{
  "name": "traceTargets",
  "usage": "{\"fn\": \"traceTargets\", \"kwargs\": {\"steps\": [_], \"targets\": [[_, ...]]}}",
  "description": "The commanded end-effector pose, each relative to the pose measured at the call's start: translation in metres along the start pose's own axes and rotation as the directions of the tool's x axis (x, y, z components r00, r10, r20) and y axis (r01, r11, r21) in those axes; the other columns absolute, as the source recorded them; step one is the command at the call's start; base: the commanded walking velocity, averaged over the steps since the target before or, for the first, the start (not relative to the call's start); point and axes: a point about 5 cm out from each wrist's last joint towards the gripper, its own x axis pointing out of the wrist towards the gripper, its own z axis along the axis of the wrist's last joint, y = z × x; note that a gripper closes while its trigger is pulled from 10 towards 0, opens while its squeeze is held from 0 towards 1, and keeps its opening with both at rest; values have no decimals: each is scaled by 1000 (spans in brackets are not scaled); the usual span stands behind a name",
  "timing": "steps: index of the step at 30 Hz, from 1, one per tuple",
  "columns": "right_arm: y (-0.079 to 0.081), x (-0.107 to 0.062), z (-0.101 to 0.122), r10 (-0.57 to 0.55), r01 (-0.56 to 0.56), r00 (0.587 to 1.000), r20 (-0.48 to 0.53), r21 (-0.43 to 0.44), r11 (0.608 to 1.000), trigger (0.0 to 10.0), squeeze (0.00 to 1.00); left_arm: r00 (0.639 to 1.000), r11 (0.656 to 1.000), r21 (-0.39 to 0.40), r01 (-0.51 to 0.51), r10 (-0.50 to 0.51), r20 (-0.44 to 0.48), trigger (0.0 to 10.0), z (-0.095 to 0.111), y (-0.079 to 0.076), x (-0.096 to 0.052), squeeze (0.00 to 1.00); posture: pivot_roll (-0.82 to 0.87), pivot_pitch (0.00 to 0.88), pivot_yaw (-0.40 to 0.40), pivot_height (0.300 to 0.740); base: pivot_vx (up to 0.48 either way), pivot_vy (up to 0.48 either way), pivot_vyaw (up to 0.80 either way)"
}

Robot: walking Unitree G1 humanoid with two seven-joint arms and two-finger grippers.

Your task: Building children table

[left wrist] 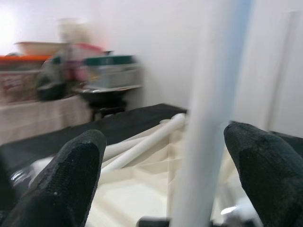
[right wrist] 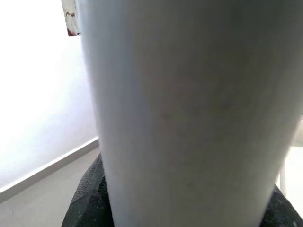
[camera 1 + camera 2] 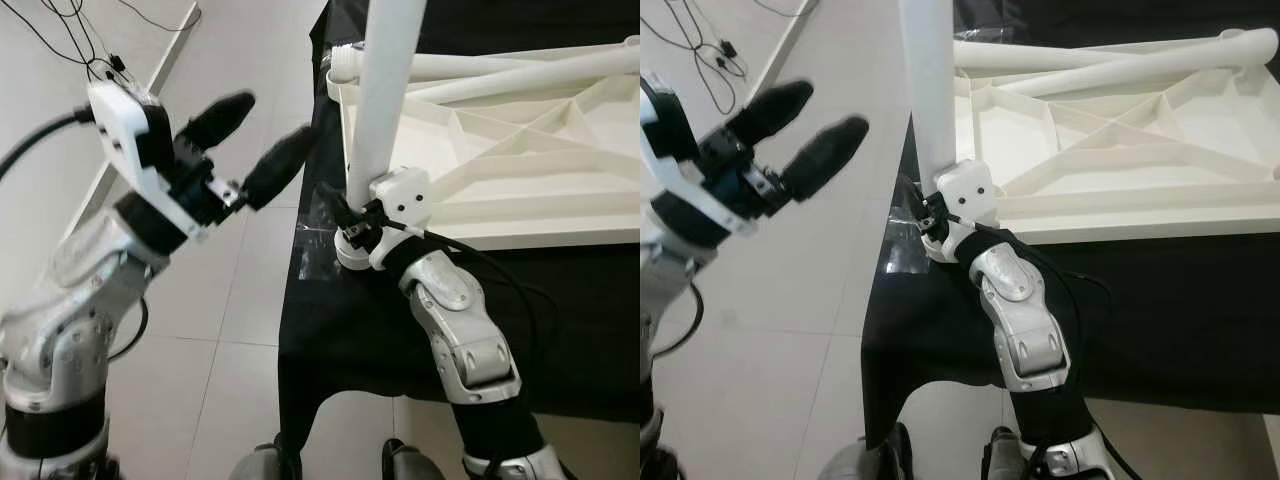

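Right end effector (image 3: pixel 352 238): clamped on upright white table leg (image 3: pixel 388 90) at overturned table top (image 3: pixel 520 170) (ribbed underside up). Left end effector (image 3: pixel 262 137): fingers apart, beside leg.

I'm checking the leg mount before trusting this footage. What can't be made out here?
- Top of the upright white leg: cut off by the upper edge in both eye views.
- Foot of that leg at the tabletop corner: hidden behind the right gripper and wrist, so its seating cannot be judged.
- Shelf clutter in the left wrist view: too blurred to identify.
- Right wrist view: the leg sits too close, hiding the fingers' contact.
- Left gripper is open, apart from the leg.
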Motion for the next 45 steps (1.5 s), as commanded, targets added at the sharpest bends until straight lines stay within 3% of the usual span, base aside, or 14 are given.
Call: {"fn": "traceTargets", "kwargs": {"steps": [1,7,17,18,19,29,35,36,38,39,40,42,44,45], "targets": [[22,4,-10,104,-104,994,-36,2,995,10000,0,999,999,16,47,-47,-2,10000,4,3,6,1000,40,191,104,740,0,0,0],[44,13,3,282,-280,959,31,-62,958,10000,0,993,995,20,93,-91,-70,10000,-5,22,39,1000,18,157,115,740,0,0,0],[54,18,10,350,-343,935,59,-100,934,10000,0,975,990,-25,138,-141,-174,10000,-21,32,51,961,3,143,124,740,0,0,0],[57,19,12,368,-359,927,64,-121,925,10000,0,965,986,-40,162,-167,-201,10000,-27,33,56,0,2,138,128,740,0,0,0],[58,22,14,374,-362,925,65,-144,921,10000,0,959,981,-52,185,-192,-207,353,-29,30,60,0,4,137,128,740,0,0,0],[42,34,14,308,-294,951,33,-211,932,10000,0,956,970,-50,237,-242,-166,0,-18,21,64,0,13,118,114,740,0,0,0],[27,42,13,271,-267,963,-1,-164,950,10000,0,913,918,-108,382,-393,-111,0,-10,9,52,0,9,99,102,740,0,0,0],[26,42,13,304,-303,953,-9,-125,945,10000,878,881,884,-131,448,-462,-101,0,-10,4,47,0,6,92,97,740,0,0,0],[25,43,14,330,-330,944,-11,-99,939,10000,878,856,858,-146,493,-508,-93,0,-11,0,43,0,5,90,96,740,0,0,0],[27,41,16,401,-401,916,-5,-62,914,10000,1000,819,817,-186,546,-567,-88,0,-13,-2,39,0,-3,84,91,740,0,0,0],[29,39,19,473,-472,881,9,-36,881,10000,1000,765,756,-235,610,-640,-75,0,-15,-6,33,0,-10,77,88,740,0,0,0],[29,39,19,473,-472,881,9,-36,881,10000,1000,765,756,-235,610,-640,-75,0,-15,-6,33,0,-10,77,88,740,0,0,0],[28,38,24,557,-558,830,32,-4,830,10000,1000,650,627,-321,710,-759,-46,0,-18,-13,19,0,-20,69,85,740,0,0,0],[28,38,24,557,-558,830,32,-4,830,10000,1000,650,627,-321,710,-759,-46,0,-18,-13,19,0,-20,69,85,740,0,0,0]]}}
